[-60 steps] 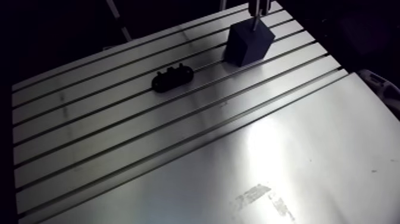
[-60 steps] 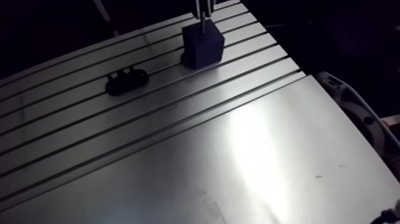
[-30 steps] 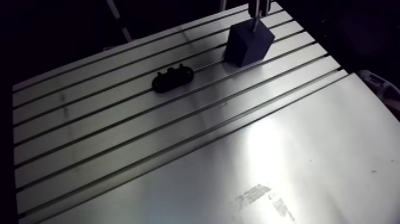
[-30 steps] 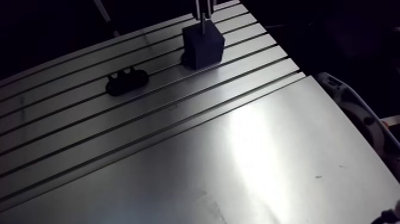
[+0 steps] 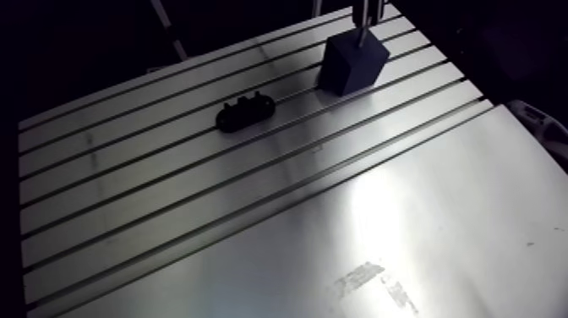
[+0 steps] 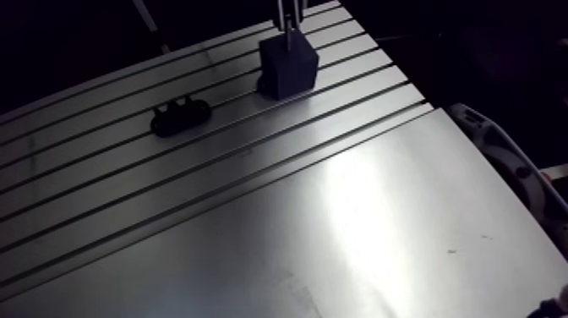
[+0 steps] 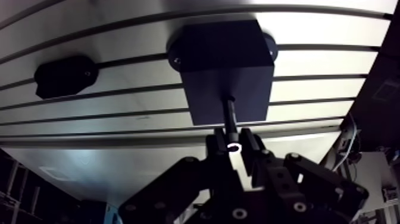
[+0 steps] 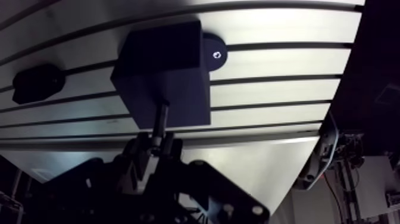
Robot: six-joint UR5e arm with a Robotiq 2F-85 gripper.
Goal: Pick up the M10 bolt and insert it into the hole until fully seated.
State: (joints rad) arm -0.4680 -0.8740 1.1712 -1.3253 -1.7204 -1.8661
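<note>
The gripper (image 7: 234, 148) sits closest in the wrist view, its jaws drawn narrow and clamped on the head end of the bolt (image 7: 229, 119). The shank runs ahead of the fingers, and its tip meets the top face of the dark block (image 7: 226, 65), apparently at the mouth of the hole. Most of the shank is bare, so the bolt is judged started but not seated. Beyond the block, a small black holder (image 7: 64, 75) lies well apart on the slotted table (image 7: 309, 62).

The main risk is a jam. If the shank is slightly tilted or off-centre to the hole, pushing down could bind it, slip it in the jaws, or load the block sideways. Letting go too soon would leave the bolt standing proud.
</note>
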